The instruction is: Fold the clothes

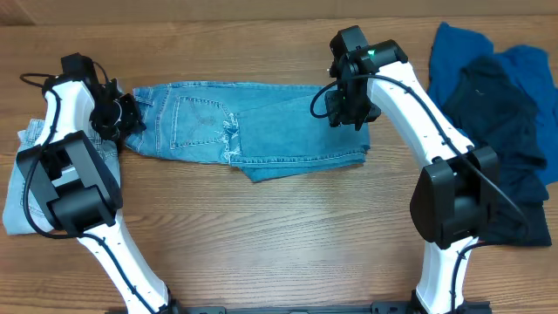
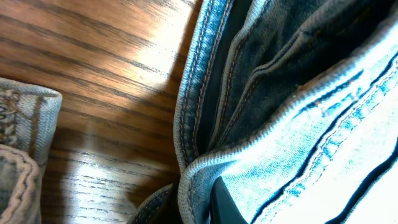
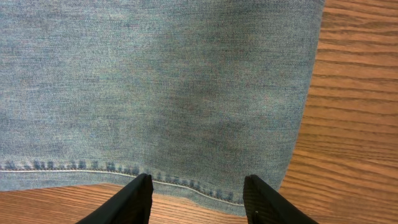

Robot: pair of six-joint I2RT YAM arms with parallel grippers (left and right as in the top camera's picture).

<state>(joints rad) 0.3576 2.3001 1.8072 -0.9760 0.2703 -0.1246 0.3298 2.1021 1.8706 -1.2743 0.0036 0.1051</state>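
Observation:
The light-blue jeans (image 1: 253, 131) lie folded across the far middle of the table, back pocket up. My left gripper (image 1: 122, 118) is at their left, waistband end. In the left wrist view the waistband (image 2: 205, 93) fills much of the right side and bunches around one dark finger (image 2: 227, 205), so the gripper looks shut on it; the other finger is hidden. My right gripper (image 1: 349, 109) hovers over the jeans' right end. In the right wrist view its fingers (image 3: 199, 199) are partly open and empty, just over the stitched edge of the denim (image 3: 155, 93).
Paler washed jeans (image 1: 26, 192) lie at the left edge, under the left arm, and also show in the left wrist view (image 2: 25, 143). A dark navy garment (image 1: 501, 122) lies on royal-blue ones (image 1: 458, 44) at the right edge. Bare wood table (image 1: 279, 235) lies in front.

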